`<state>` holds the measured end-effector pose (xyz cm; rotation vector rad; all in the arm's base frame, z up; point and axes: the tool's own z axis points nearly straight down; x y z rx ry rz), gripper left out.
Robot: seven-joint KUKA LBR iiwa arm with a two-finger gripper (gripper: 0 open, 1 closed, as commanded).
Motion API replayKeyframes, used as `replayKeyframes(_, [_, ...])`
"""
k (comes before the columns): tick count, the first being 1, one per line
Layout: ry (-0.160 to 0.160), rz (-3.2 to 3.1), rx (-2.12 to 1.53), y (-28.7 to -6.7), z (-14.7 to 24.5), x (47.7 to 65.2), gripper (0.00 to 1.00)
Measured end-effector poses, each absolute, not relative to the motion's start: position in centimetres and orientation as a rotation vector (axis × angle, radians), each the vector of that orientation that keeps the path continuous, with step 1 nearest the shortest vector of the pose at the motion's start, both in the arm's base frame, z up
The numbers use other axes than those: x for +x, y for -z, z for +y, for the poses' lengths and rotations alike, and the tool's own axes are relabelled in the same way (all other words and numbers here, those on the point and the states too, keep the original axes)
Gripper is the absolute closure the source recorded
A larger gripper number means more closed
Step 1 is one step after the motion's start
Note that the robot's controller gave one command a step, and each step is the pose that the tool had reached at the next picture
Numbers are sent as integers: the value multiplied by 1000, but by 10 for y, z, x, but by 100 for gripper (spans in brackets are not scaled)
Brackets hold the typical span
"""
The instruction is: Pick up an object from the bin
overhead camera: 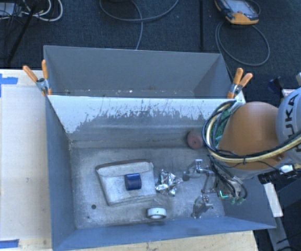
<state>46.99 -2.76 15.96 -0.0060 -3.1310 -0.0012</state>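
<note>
Crumpled foil wad [167,182]: small, silvery, sharply creased. It lies on the floor of the bin [82,156], near-centre, just right of a grey pad [111,186] carrying a blue block [133,181]. Gripper [198,189] sits just right of the foil, fingers spread wide, nothing between them.

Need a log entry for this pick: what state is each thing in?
gripper: open, empty, low on the right.
grey pad: lying flat.
blue block: resting on the grey pad.
foil: crumpled, beside the grey pad.
white ring: lying flat.
brown disc: apart, farthest back.
</note>
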Motion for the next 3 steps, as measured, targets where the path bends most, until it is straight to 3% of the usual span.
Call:
replayKeyframes(1, [2,-3146,-9,-71,-24,543,0])
replayKeyframes(2, [-2,-3138,-211,-73,3,556,0])
replayKeyframes(3, [1,-3144,-208,-74,4,558,100])
